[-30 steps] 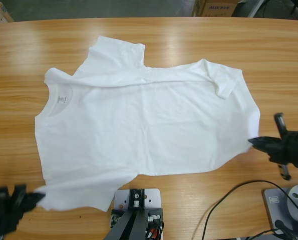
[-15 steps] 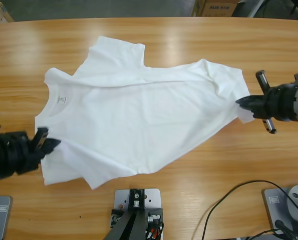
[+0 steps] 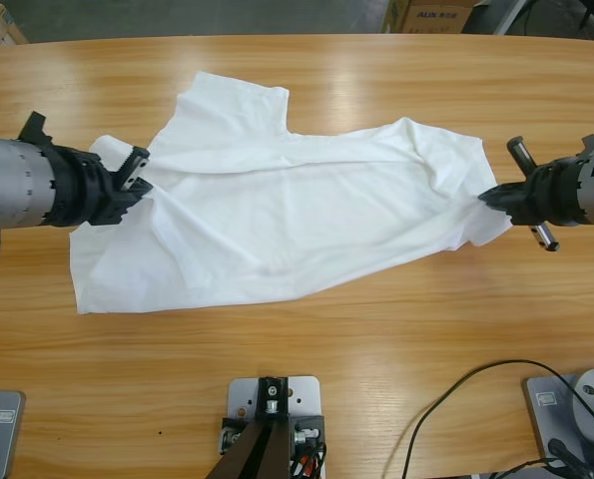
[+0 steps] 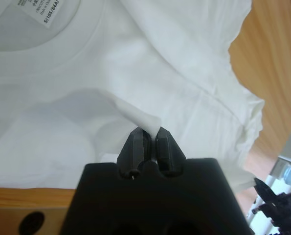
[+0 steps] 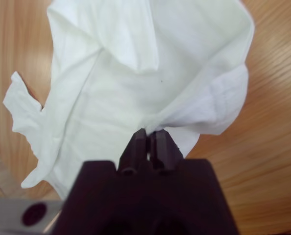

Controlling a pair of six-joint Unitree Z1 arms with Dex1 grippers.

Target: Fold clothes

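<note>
- White cotton, one T-shirt (image 3: 297, 215), lies spread across the wooden table (image 3: 376, 339) between our two grippers, with its lower layer drawn up over the body in a slanted fold.
- We see the left gripper (image 3: 135, 178) coming in from the left edge in the high view, its tips at the collar end of the shirt.
- In the left wrist view, the left gripper (image 4: 149, 137) has its jaws pressed together on a small raised peak of fabric; the cloth rises straight out from between the tips.
- Beyond those tips lies the round ribbed collar (image 4: 86, 54), and past it the printed neck label (image 4: 47, 12), both ahead of the jaws and to their left.
- We see the right gripper (image 3: 488, 198) at the opposite end, meeting the shirt's hem edge.
- In the right wrist view, the right gripper (image 5: 148, 134) is likewise clamped on cloth, a folded bulge of the hem sitting just ahead of the tips and to their right.
- A folded-over corner of the hem lies further ahead of the right jaws, flat on the shirt's body.
</note>
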